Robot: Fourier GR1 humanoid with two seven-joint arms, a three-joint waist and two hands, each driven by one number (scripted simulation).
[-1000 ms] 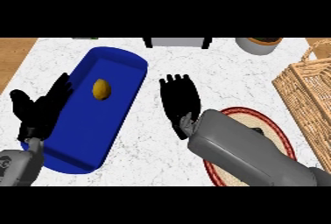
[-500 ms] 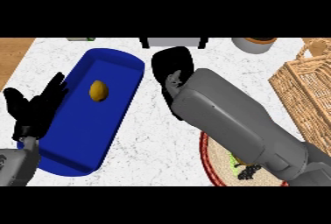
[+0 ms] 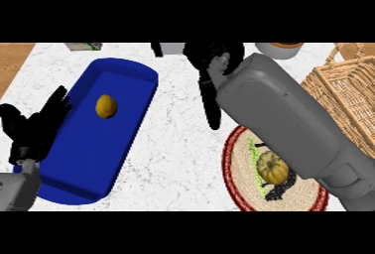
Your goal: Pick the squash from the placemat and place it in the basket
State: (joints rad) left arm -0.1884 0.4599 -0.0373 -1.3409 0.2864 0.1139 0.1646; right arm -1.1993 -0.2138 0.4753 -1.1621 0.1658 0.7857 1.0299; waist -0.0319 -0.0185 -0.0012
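Note:
The squash (image 3: pixel 273 166), tan and ribbed, lies on the round woven placemat (image 3: pixel 242 184) with a red rim at the lower right, over the mat's green and black pattern. The wicker basket (image 3: pixel 343 96) stands at the right edge, beyond the placemat. My right forearm slants from the lower right up over the placemat, hiding its right part. The right hand (image 3: pixel 215 55) is at the far side of the counter, well past the squash, open and holding nothing, with one finger pointing back toward me. My left hand (image 3: pixel 38 125) rests open at the left, fingers up, over the blue tray's edge.
A long blue tray (image 3: pixel 88 158) lies at the left with a small yellow fruit (image 3: pixel 106 106) in it. Along the far edge stand a grey container (image 3: pixel 170 48), a brown-topped pot (image 3: pixel 282 48) and a small box (image 3: pixel 84 46).
My right arm has swung up and away toward the far edge, uncovering the squash on the placemat. The left hand has barely moved.

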